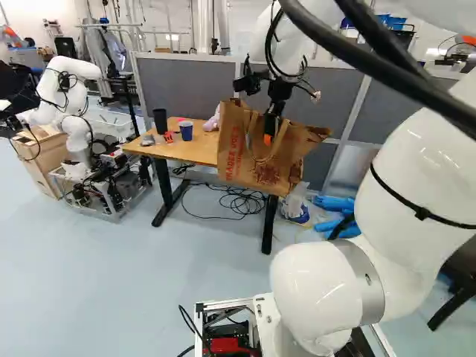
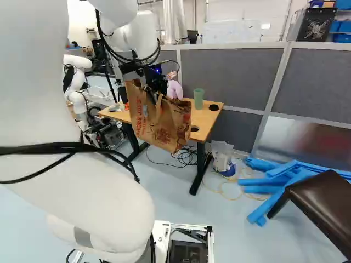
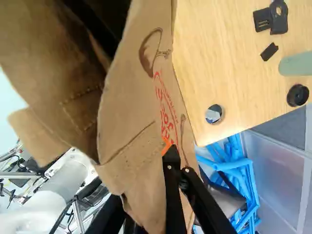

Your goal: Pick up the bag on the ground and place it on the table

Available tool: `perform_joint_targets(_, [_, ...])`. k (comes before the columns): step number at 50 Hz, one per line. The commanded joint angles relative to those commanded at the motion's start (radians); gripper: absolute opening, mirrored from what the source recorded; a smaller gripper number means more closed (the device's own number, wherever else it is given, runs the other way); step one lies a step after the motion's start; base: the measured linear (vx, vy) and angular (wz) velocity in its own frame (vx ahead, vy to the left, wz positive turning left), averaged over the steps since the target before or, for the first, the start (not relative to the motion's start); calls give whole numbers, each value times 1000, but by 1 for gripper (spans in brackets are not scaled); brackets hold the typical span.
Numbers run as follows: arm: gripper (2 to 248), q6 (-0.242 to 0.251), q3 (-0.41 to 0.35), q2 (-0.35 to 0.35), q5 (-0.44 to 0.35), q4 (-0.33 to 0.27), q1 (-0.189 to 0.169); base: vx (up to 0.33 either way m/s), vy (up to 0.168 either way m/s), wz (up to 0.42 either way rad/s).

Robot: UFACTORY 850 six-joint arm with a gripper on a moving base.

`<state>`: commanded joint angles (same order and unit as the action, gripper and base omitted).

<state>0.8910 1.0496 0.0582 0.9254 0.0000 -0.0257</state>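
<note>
One bag hung pinched between our fingers before the surface; from it, two cups stood at ten o'clock, left base view; one green cup at two, right base view.

From behind the gripper, the left base view is looking from its left, the right from its right, both facing ahead and slightly down, standing well back. The wrist view is looking closely along it; all three are sharing the table beside it.
</note>
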Motion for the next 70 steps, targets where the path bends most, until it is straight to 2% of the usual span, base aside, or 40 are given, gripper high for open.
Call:
perform_joint_targets(33, [18,0,0,0,0,0,0,46,-2,-33])
perform_joint_targets(70, [18,0,0,0,0,0,0,109,15,-23])
